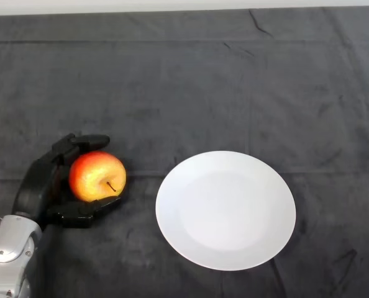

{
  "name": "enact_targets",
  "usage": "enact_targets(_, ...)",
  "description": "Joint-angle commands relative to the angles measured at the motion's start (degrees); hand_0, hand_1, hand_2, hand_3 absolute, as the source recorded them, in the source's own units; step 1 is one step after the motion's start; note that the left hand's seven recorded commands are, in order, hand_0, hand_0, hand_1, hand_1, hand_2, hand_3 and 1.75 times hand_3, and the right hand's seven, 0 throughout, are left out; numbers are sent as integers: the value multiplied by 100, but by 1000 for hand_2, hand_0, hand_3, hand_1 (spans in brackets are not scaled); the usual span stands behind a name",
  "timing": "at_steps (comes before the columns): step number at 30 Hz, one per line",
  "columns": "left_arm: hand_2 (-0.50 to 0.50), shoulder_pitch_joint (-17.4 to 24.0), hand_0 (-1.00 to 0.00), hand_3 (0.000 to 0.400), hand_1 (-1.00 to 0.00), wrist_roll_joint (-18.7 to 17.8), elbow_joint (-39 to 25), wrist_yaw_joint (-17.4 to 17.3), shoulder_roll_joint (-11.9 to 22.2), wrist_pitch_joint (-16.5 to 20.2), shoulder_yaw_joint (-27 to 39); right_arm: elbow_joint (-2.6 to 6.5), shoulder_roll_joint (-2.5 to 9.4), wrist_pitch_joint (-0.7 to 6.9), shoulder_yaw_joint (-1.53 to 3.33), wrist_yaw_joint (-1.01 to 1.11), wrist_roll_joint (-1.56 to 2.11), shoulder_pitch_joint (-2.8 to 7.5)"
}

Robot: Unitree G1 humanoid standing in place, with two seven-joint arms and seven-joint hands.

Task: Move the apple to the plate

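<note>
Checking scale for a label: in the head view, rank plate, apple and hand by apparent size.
1. plate, clearly largest.
2. left hand, fingers curled round the apple.
3. apple; the hand looks only somewhat bigger, so that order is unsure.

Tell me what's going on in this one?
The robot's left hand has its fingers curled round a red-yellow apple at the left of the dark cloth. The apple's stem points toward the camera. A white plate sits to the right of the apple with nothing on it, a strip of cloth between them. The apple is gripped but not yet on the plate.
</note>
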Motion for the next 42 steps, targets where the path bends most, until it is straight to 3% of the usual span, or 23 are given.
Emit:
enact_targets(1, 69, -62, -863, 400, -1000, 134, 315, 10, 164, -83, -177, -121, -78, -27, -90, -40, 115, -17)
enact_targets(2, 0, -97, -1000, 400, -1000, 122, 245, 14, 186, 4, -174, -121, -79, -27, -90, -40, 116, -17)
enact_targets(5, 0, -240, -1000, 400, -1000, 162, -260, 227, 190, 372, -197, -122, -78, -27, -90, -40, 116, -16)
enact_targets(7, 0, -198, -1000, 400, -1000, 219, -646, 424, 165, 427, -216, -123, -76, -27, -90, -41, 117, -16)
enact_targets(11, 0, 86, -1000, 400, -1000, 454, -1500, 985, 38, 209, -311, -130, -72, -29, -89, -44, 118, -13)
enact_targets(17, 0, 320, -1000, 400, -1000, 847, -2065, 1711, -122, -381, -575, -142, -67, -31, -88, -49, 119, -8)
enact_targets(23, 0, 333, -1000, 400, -1000, 1167, -2212, 2310, -237, -779, -993, -151, -64, -32, -86, -53, 121, -5)
enact_targets(29, 0, 264, -1000, 400, -1000, 1328, -2218, 2764, -303, -950, -1554, -154, -64, -32, -86, -55, 122, -3)
enact_targets(42, 0, 62, -1000, 400, -1000, 1364, -1982, 3185, -301, -1069, -2640, -148, -68, -28, -86, -55, 126, -6)
